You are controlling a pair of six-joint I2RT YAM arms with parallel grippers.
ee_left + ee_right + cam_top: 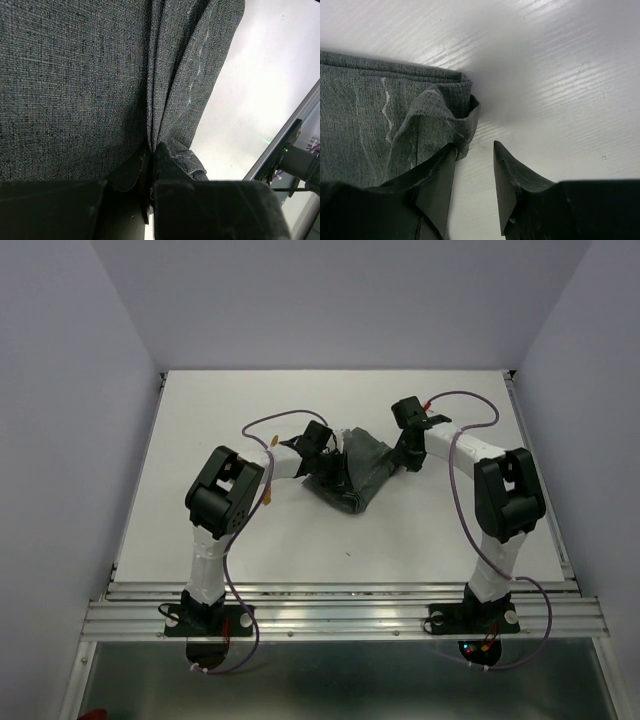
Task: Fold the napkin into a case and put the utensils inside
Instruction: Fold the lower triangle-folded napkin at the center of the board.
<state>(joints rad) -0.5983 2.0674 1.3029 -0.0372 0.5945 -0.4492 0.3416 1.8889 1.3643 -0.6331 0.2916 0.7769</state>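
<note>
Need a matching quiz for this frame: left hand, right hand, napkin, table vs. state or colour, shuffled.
Things:
1. left hand
2. right hand
3. napkin
4. table

States:
A. white
B. open, bare surface showing through the gap
C. dark grey, bunched between the arms
D. shut on a fold of cloth

Pairs: 1-D, 2-B, 3-C, 4-A

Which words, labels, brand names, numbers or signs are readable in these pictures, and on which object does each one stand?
None: no text can be read on the napkin, the table, the left arm or the right arm.
The small lights at the right arm's base are coloured dots, not writing.
</note>
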